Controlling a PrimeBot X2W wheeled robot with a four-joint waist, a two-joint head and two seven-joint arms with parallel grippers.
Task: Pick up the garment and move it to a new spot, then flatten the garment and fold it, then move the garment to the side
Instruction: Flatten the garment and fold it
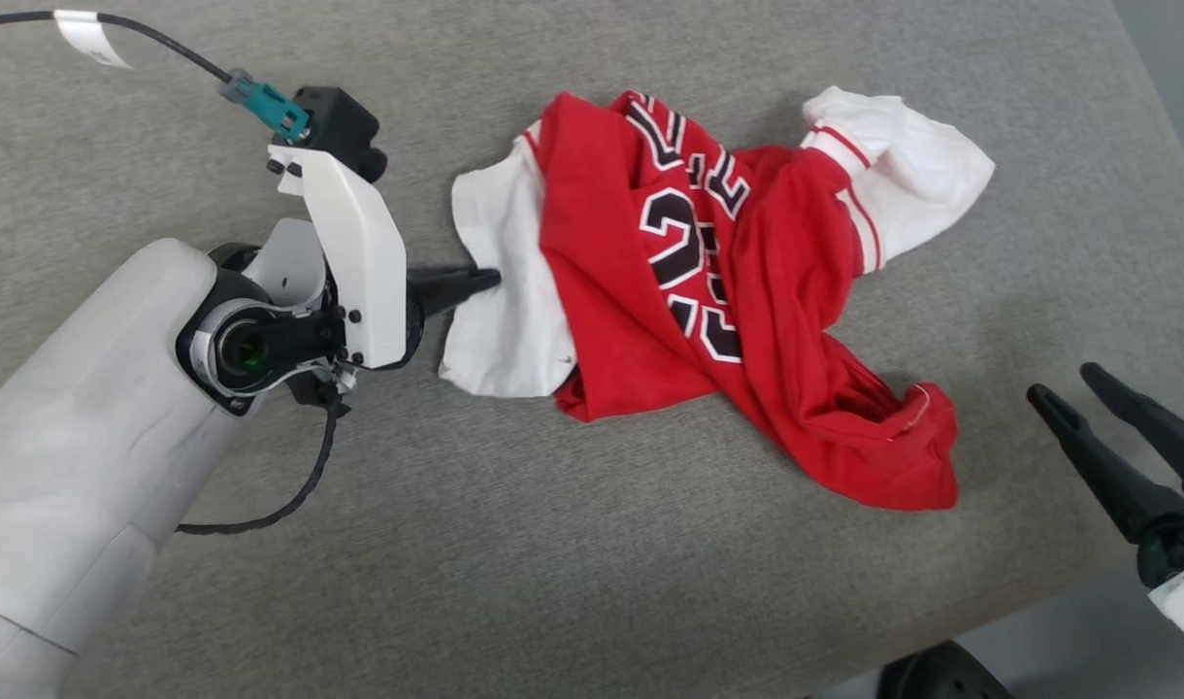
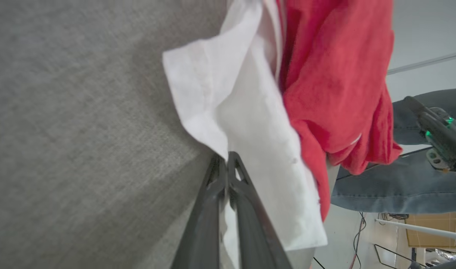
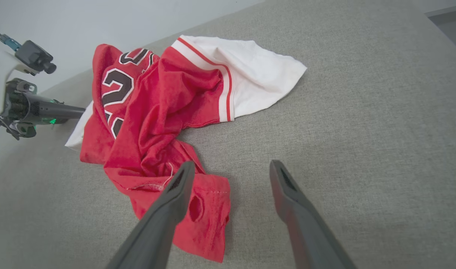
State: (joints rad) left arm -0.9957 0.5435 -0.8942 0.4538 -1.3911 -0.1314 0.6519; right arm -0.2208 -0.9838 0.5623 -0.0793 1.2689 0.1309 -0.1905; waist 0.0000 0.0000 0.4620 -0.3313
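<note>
The garment (image 1: 708, 291) lies crumpled on the grey cloth table (image 1: 514, 563): red body, white sleeves, black numbers outlined in white. My left gripper (image 1: 490, 282) is shut on the edge of its white left sleeve (image 1: 500, 320). In the left wrist view the two dark fingers (image 2: 228, 164) meet with a fold of white sleeve (image 2: 250, 123) pinched between them. My right gripper (image 1: 1063, 383) stands open at the lower right, a little to the right of the red hem (image 1: 903, 447). In the right wrist view its fingers (image 3: 230, 168) are spread, the left one over the red hem and the right one over bare table.
The table's right edge (image 1: 1165, 107) and front right corner (image 1: 1038, 592) are near my right gripper. A black cable (image 1: 281, 505) hangs from my left wrist, and a dark round part (image 1: 941, 670) shows below the table's front edge. Wide bare table lies in front of the garment.
</note>
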